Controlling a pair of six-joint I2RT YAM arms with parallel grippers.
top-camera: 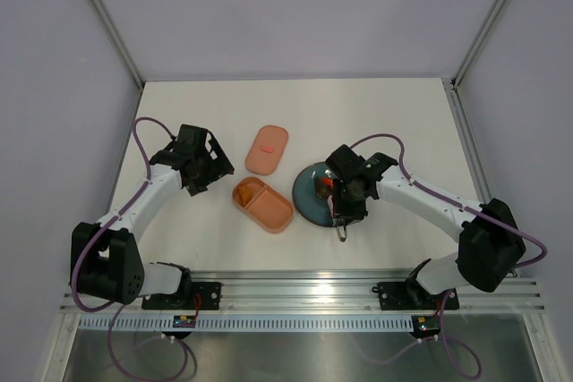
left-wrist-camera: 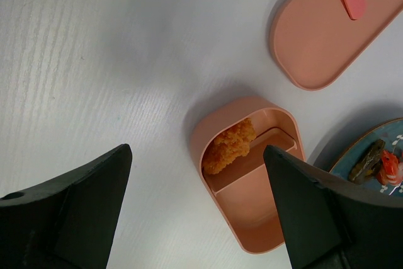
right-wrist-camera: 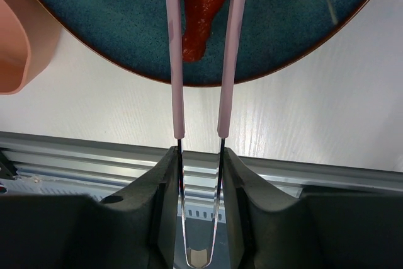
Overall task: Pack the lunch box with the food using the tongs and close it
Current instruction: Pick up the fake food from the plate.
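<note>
The salmon-pink lunch box (top-camera: 263, 204) (left-wrist-camera: 252, 181) lies open on the table, with an orange piece of food (left-wrist-camera: 229, 146) in its smaller compartment. Its lid (top-camera: 267, 148) (left-wrist-camera: 327, 29) rests apart, farther back. My right gripper (top-camera: 345, 199) (right-wrist-camera: 200, 152) is shut on the tongs (right-wrist-camera: 175, 61), whose pink arms straddle a red piece of food (right-wrist-camera: 200, 4) on the teal plate (top-camera: 309, 194) (right-wrist-camera: 126, 42). A dark brown piece (left-wrist-camera: 367, 162) lies on the plate beside the red one. My left gripper (top-camera: 204, 163) (left-wrist-camera: 196, 149) hangs open above the table, left of the box, holding nothing.
A metal rail (right-wrist-camera: 94, 149) runs along the table's near edge, a little in front of the tongs' looped end. Grey walls and frame posts (top-camera: 107, 20) enclose the table at the back and sides.
</note>
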